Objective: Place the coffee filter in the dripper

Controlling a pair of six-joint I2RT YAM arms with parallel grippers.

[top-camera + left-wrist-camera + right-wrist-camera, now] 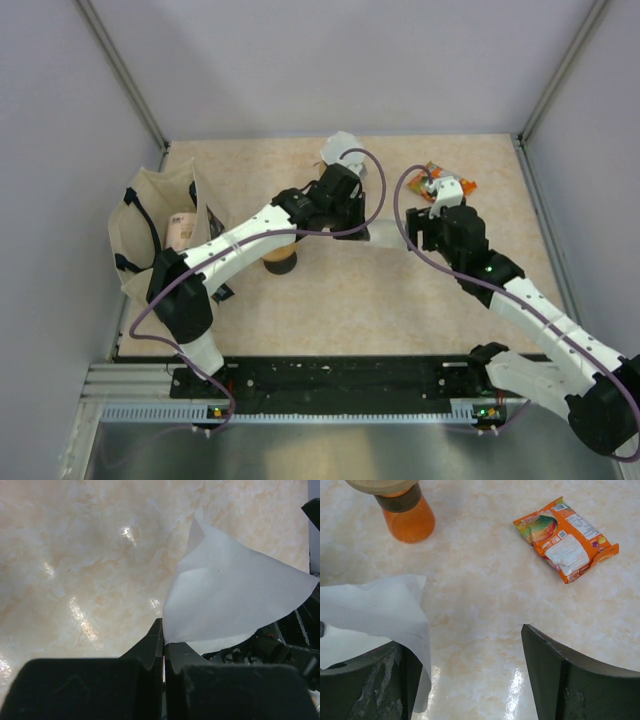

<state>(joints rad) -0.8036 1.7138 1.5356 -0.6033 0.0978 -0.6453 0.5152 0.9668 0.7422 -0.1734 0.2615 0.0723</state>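
Pinched tight by its corner in the left gripper (163,645): the white filter (235,595), up off the table (75,555), not yet in the white dripper (407,517) nearby. Fingers of the right gripper (467,642) wide apart by the filter's edge, maybe to help open it.

Table (380,300): beige marbled surface that showed glossy reflections. Snack packet (566,539): orange, sealed, it lay flat at the far right of the table. Canvas bag (132,215): cream with black straps, it stood open at the left edge. A pale cylindrical item (182,231) lay inside, its kind indiscernible. Grey panels (330,60) enclosed three sides.
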